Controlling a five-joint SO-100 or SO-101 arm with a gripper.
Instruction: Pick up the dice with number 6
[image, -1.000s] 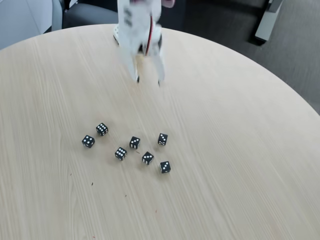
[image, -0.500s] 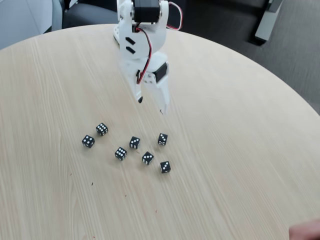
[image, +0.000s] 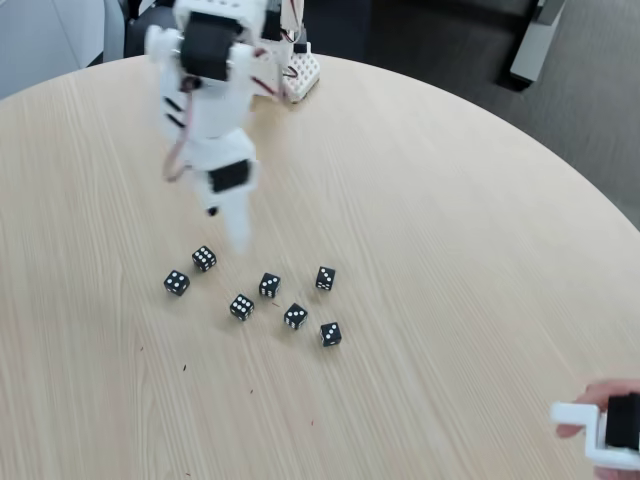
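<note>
Several small black dice with white pips lie in a loose cluster on the round wooden table (image: 450, 250). The dice with number 6 (image: 204, 258) is the upper-left one of the cluster, its six-pip face up. My white gripper (image: 226, 228) hangs just above and slightly right of it, blurred by motion and pointing down. Its fingers stand apart with nothing between them, so it is open and clear of every die.
Other dice lie at the far left (image: 176, 283), in the middle (image: 269, 285) and at the lower right (image: 330, 334). The arm's base (image: 290, 70) sits at the table's far edge. A person's hand with a white device (image: 605, 430) is at the bottom right corner.
The arm swung down and to the left, from above the middle of the cluster to just over the upper-left die. The hand with the white device came further into view at bottom right. No die moved.
</note>
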